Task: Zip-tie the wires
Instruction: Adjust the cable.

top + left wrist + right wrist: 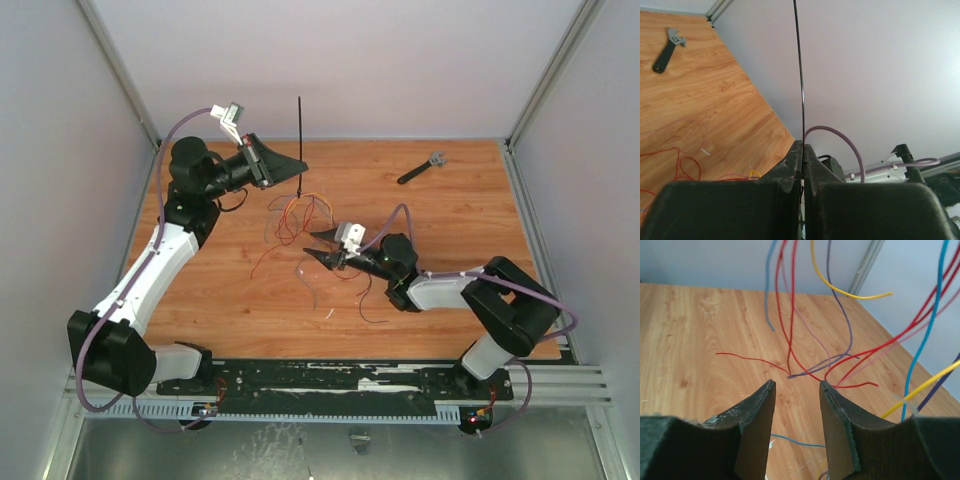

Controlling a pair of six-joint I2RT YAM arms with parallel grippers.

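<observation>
My left gripper (297, 165) is shut on the zip tie (299, 130), a thin black strip that stands upright from the jaws; in the left wrist view the zip tie (801, 75) rises straight out of the closed left gripper (803, 145). The wires (295, 215), thin red, yellow and dark strands, hang from below the left gripper and spread over the table. My right gripper (318, 246) is open and empty beside them. In the right wrist view the wires (805, 340) hang ahead of the open right gripper (797, 385).
A short black wrench with a grey head (421, 168) lies at the back right of the wooden table (450, 230); it also shows in the left wrist view (667, 49). Grey walls (350, 60) close in the table on three sides.
</observation>
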